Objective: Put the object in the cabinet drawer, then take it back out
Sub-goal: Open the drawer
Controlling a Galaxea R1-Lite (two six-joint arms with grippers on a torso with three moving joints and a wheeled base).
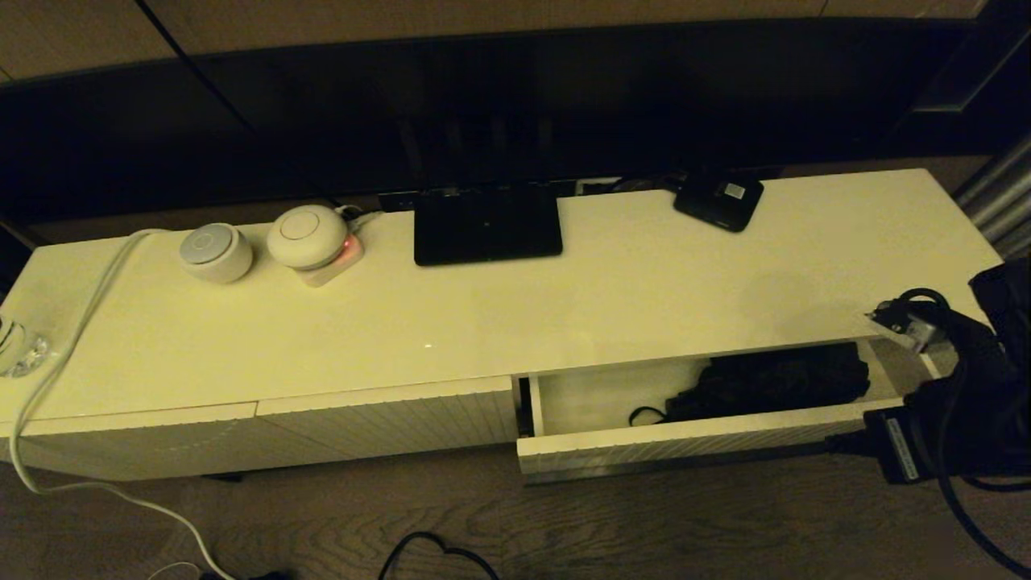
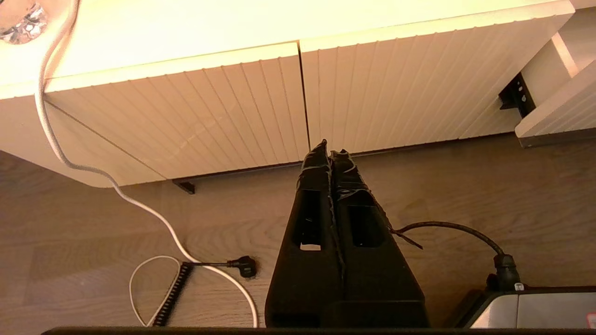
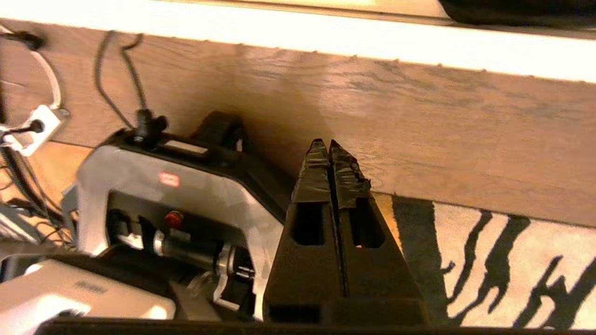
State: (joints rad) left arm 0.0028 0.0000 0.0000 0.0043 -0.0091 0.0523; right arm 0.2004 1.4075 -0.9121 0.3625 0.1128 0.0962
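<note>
Head view: one umbrella (image 1: 765,383) lies inside the one open drawer (image 1: 685,439), toward its right half, its thin loop (image 1: 644,416) trailing left on the pale drawer floor. The drawer is pulled out from the cabinet's right side; two closed ribbed panels (image 1: 387,423) sit to its left. On the table (image 1: 564,306) stand two round white devices (image 1: 216,252) – the right one on a small base with a red glow – one flat black stand base (image 1: 487,223) and one small black box (image 1: 718,200) with a white label, its writing too small to read. One white cable (image 1: 56,379) runs off the left edge to the floor. The right arm (image 1: 950,403) is at the far right, by the drawer's end.

Left wrist view: the left tool (image 2: 329,151) hangs over the wood floor in front of the two closed panels, its taped fingers pressed together with nothing between them. One black plug (image 2: 244,266) and a coiled lead lie on the floor.

Right wrist view: the right tool (image 3: 328,148) points down at the floor below the drawer's front edge – fingers pressed together, nothing held. The robot's base (image 3: 177,195) carries a small red label, unreadable. One striped rug (image 3: 503,270) lies beside it.
</note>
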